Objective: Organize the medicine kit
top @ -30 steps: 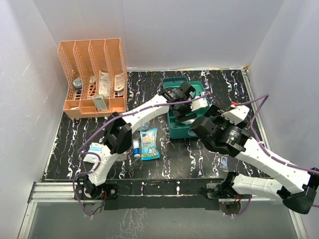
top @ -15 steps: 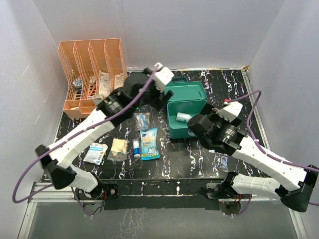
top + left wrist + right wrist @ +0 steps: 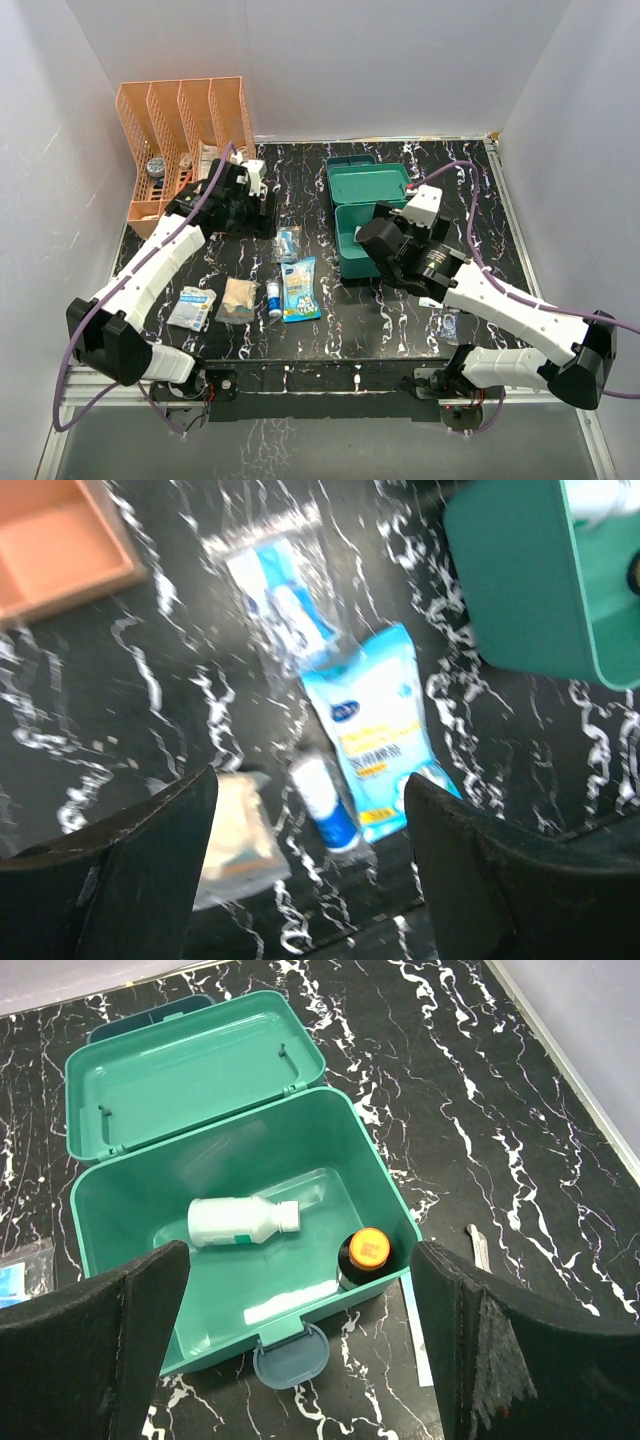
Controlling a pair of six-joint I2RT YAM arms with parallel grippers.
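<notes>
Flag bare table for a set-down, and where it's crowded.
Free: table between the medicine kit and the right edge; far strip between kit and orange rack; near patch in front of the kit. Crowded: wipes pack, small bottle and tan packet near-left of the kit.

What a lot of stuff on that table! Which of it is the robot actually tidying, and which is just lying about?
Part of the job:
- medicine kit, lid open
- white bottle and orange-capped bottle inside it
- blue pouch, small tube and beige packet, loose on the table

Probably just lying about:
- orange file rack
</notes>
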